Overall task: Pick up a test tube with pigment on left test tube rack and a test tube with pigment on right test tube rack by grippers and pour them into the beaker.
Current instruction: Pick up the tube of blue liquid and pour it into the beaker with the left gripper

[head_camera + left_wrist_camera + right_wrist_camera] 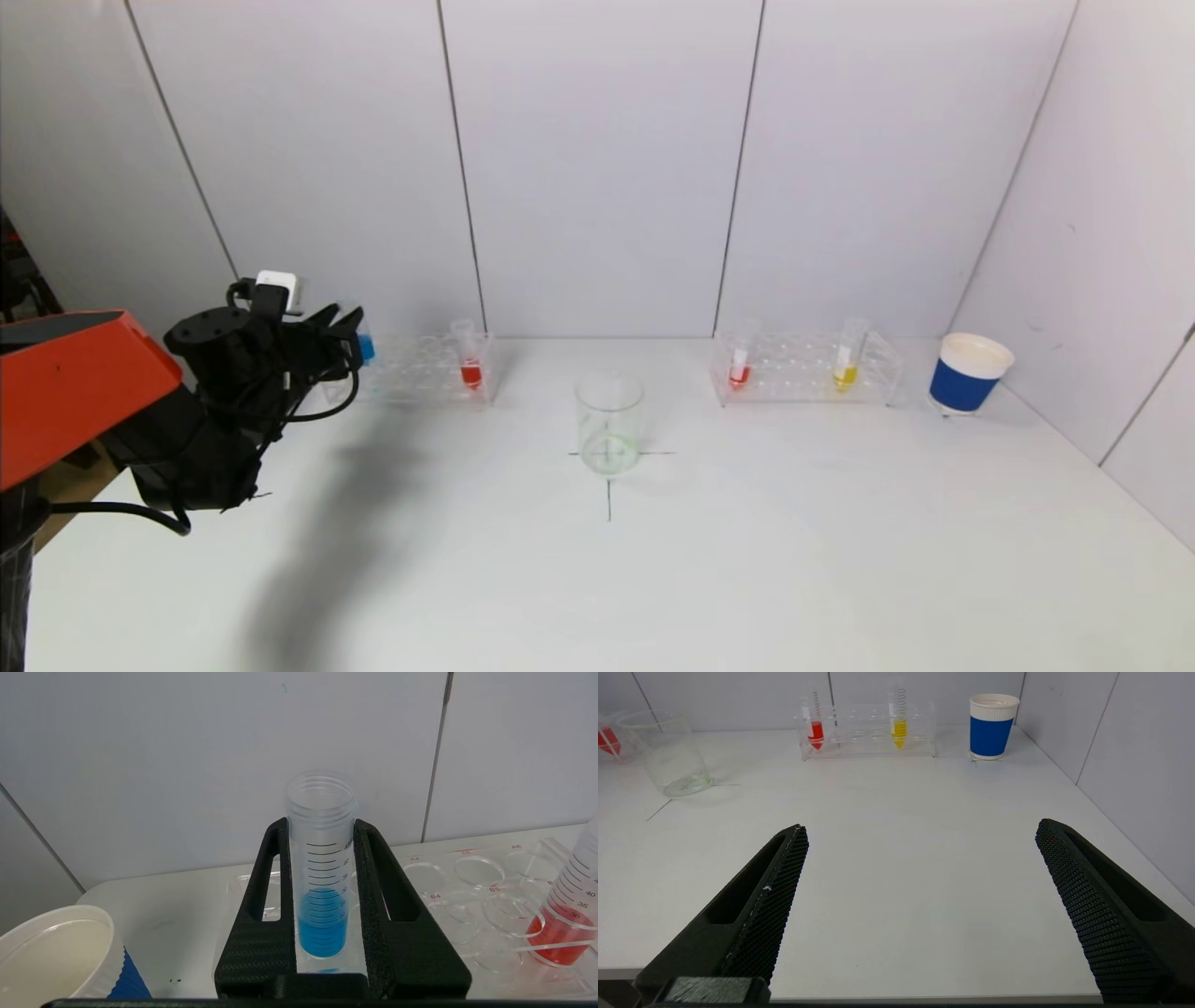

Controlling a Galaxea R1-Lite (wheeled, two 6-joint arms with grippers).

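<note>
My left gripper (pixel 350 341) is shut on a clear test tube with blue pigment (pixel 322 868), held upright at the left end of the left rack (pixel 420 369); the blue pigment also shows in the head view (pixel 366 347). I cannot tell whether the tube is lifted clear of the rack. A red-pigment tube (pixel 470 359) stands at that rack's right end. The glass beaker (pixel 610 420) sits mid-table on a cross mark. The right rack (pixel 803 369) holds a red tube (pixel 739 359) and a yellow tube (pixel 847 359). My right gripper (pixel 920 828) is open and empty near the table's front edge.
A blue-and-white paper cup (pixel 968 373) stands right of the right rack by the side wall. Another paper cup (pixel 56 952) stands close to the left gripper, left of the left rack. White wall panels close the back and right side.
</note>
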